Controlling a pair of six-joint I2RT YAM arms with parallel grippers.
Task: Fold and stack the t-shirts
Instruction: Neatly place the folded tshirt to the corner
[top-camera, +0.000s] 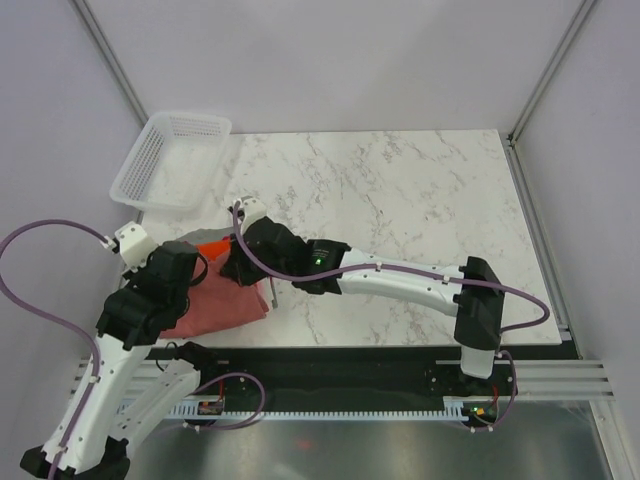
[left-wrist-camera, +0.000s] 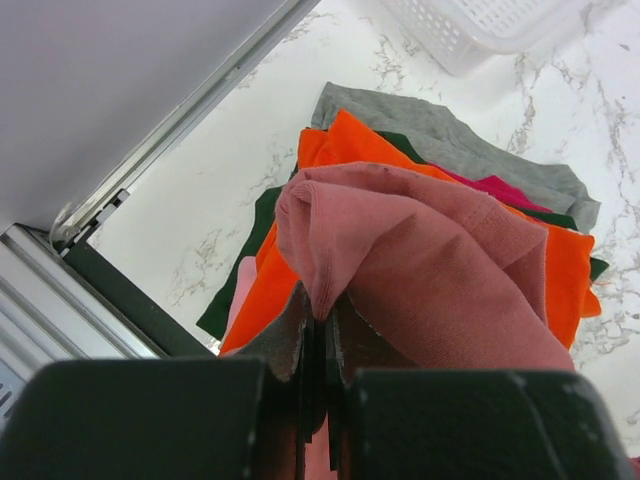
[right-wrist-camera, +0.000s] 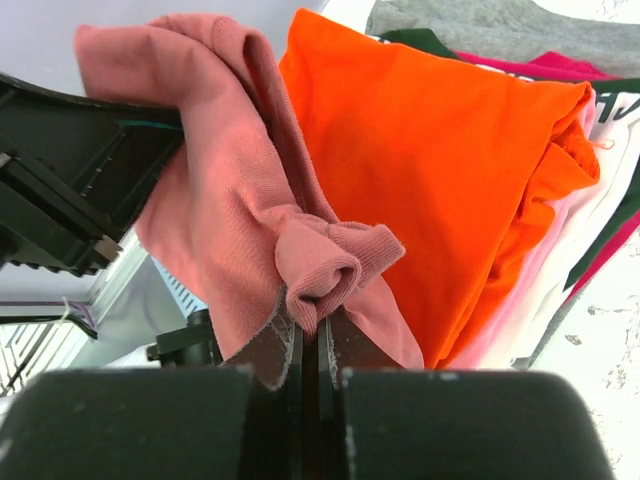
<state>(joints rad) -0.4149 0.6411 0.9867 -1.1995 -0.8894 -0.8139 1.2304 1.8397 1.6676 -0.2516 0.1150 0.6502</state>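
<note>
Nearest, at the front left of the counter: one dusty pink t-shirt, bunched and lifted, draped over the near side of a pile of folded tees. Pinched at one fold by the left hand, jaws pressed fully together on the cloth. Pinched at another bunched fold by the right hand, likewise clamped tight, with cloth bulging just above the fingertips.

Just behind, topmost on the pile: one bright orange t-shirt, folded flat. Beneath it, edges of dark green, magenta, pale pink and white cloth (number of separate shirts there: impossible to tell). On the far side, sticking out: one grey t-shirt.

Farther off, at the far left corner: one white mesh basket, close behind the pile, only its own mesh floor on show.

Underneath everything, white marble-patterned stone. Around it, pale walls and two slanting metal frame posts.
</note>
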